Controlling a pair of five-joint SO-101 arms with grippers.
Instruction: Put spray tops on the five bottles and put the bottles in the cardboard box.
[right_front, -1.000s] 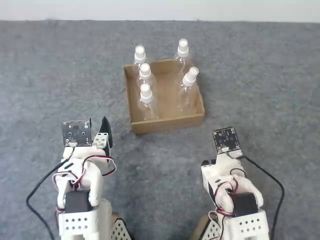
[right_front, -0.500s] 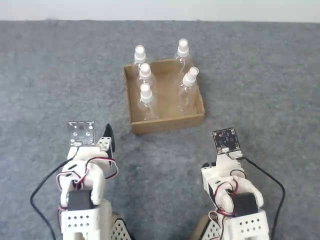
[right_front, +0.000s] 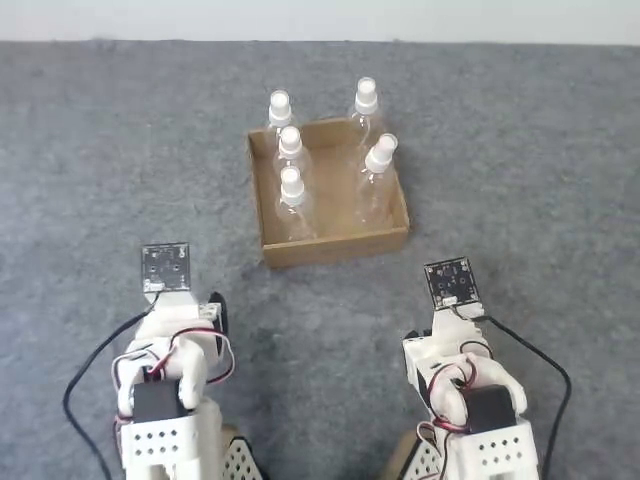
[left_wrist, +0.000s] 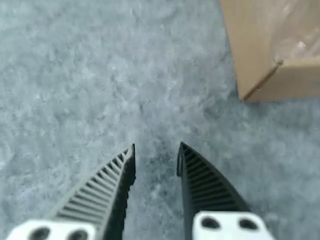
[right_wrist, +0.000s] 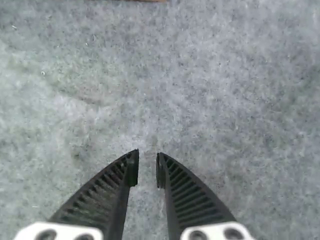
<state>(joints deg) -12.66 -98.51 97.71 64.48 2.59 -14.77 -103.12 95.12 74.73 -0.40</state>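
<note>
- The left gripper (left_wrist: 156, 146) has drawn back toward its base, away from the cardboard box (right_front: 335, 243); the right gripper (right_wrist: 147, 154) has stayed put.
- The left jaws are slightly spread and the right jaws all but pressed together. Both are empty over the grey carpet (right_wrist: 225, 75).
- Ahead, between the two grippers, the five bottles (right_front: 291, 190) stand capped inside the box, so the task looks finished.

Grey felt-like covering (right_front: 520, 180) spreads across the whole tabletop, mottled and slightly fuzzy in texture, a pale strip (right_front: 320, 20) runs along the far edge, soft even light, only faint shadows
</note>
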